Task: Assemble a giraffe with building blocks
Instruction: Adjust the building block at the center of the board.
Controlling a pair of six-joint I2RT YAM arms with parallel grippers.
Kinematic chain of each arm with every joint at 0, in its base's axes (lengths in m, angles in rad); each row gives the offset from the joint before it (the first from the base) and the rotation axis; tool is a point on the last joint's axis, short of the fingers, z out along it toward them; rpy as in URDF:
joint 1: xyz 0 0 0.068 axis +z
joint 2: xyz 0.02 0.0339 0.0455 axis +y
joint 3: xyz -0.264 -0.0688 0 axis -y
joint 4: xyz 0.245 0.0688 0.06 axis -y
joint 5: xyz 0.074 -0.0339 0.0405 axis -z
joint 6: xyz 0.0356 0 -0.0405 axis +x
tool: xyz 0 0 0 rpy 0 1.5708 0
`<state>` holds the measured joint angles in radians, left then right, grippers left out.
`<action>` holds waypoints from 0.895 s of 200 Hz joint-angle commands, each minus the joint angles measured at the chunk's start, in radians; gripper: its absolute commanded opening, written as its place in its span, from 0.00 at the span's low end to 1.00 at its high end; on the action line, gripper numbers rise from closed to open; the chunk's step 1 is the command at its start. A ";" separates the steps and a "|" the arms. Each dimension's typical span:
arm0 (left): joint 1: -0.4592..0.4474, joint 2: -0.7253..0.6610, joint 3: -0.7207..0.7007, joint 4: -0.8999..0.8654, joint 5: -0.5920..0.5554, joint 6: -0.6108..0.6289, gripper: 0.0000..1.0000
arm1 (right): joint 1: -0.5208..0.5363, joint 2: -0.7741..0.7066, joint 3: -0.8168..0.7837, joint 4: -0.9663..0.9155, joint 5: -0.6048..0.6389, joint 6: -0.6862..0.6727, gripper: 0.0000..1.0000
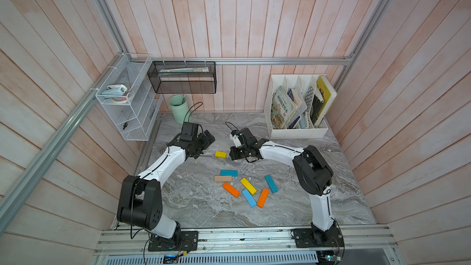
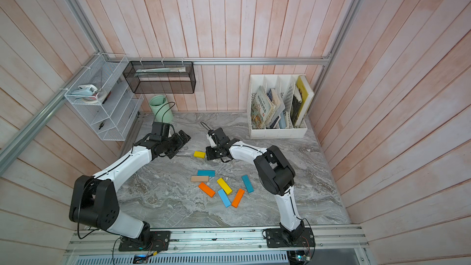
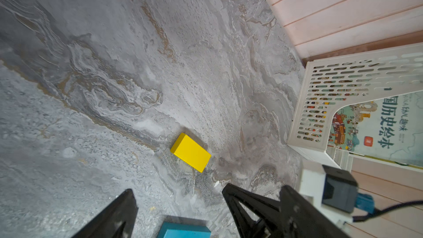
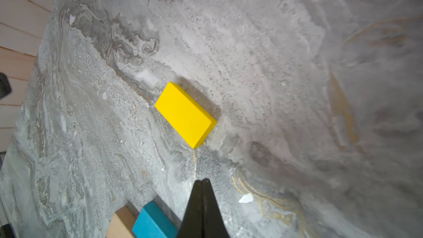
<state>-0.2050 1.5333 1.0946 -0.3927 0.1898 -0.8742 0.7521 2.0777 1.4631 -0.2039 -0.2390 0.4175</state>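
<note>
Yellow block (image 1: 220,154) staged as head
It lies at 11 o'clock from the pile (image 1: 248,186), likely leaving neck room; left gripper (image 3: 178,191) spread, right gripper (image 4: 201,183) pressed together, both empty.

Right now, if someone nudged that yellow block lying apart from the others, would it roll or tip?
Probably neither: the yellow block lies flat on its broad face on the table, so it should slide. Its crisp square edges suggest it is stiff. The smooth paint may be slippery.
</note>
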 commanded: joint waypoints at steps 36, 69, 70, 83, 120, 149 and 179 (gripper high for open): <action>0.117 -0.066 -0.128 0.123 0.062 -0.044 1.00 | 0.013 0.032 0.000 0.002 -0.063 0.016 0.00; 0.128 -0.054 -0.121 0.123 0.071 -0.038 1.00 | 0.024 0.043 -0.004 0.022 -0.079 0.032 0.00; 0.128 -0.054 -0.121 0.123 0.072 -0.038 1.00 | 0.024 0.044 -0.004 0.022 -0.080 0.033 0.00; 0.128 -0.050 -0.118 0.120 0.072 -0.039 1.00 | 0.026 0.050 -0.001 0.023 -0.082 0.035 0.00; 0.128 -0.042 -0.120 0.127 0.076 -0.049 1.00 | 0.026 0.079 0.017 0.026 -0.092 0.041 0.00; 0.130 -0.042 -0.126 0.127 0.066 -0.058 1.00 | 0.025 0.109 0.036 0.025 -0.102 0.041 0.00; 0.130 -0.041 -0.128 0.130 0.069 -0.059 1.00 | 0.025 0.123 0.042 0.033 -0.095 0.047 0.00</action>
<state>-0.0769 1.4849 0.9684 -0.2798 0.2543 -0.9287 0.7700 2.1784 1.4796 -0.1772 -0.3237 0.4519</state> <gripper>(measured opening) 0.999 0.039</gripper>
